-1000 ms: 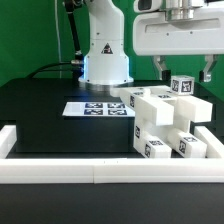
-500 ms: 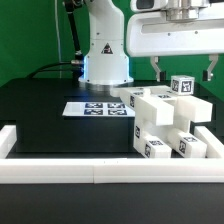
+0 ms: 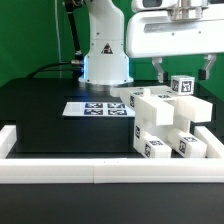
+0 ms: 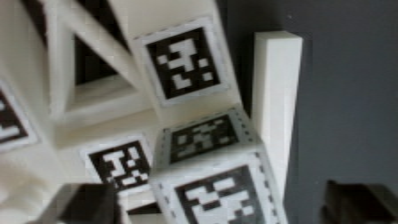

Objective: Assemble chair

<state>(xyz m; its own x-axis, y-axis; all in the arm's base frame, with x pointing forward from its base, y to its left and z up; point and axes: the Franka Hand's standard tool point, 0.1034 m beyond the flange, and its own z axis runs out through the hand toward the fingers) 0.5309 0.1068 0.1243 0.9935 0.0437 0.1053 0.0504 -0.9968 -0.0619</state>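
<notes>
- Gripper (image 3: 183, 73) jaws stand wide and hold nothing. They straddle the tagged post (image 3: 181, 86), with a gap on each side.
- Since a second ago, the hand has turned in place. The jaw gap looks barely narrower.
- Chair parts (image 3: 160, 125) sit clustered directly below the gripper.
- Judgement: it is closing in to grasp the post.

A robotics lab: a black bench (image 3: 40, 110) fenced by a white rail (image 3: 100, 172), the marker board (image 3: 97, 108) lying below and beside the end effector (image 3: 182, 75), green backdrop (image 3: 30, 40) behind it.

The chair (image 3: 152, 112), chunky white plastic with black-and-white tags, stands at 4 o'clock of the exterior view, a tagged post (image 3: 181, 86) on top.
</notes>
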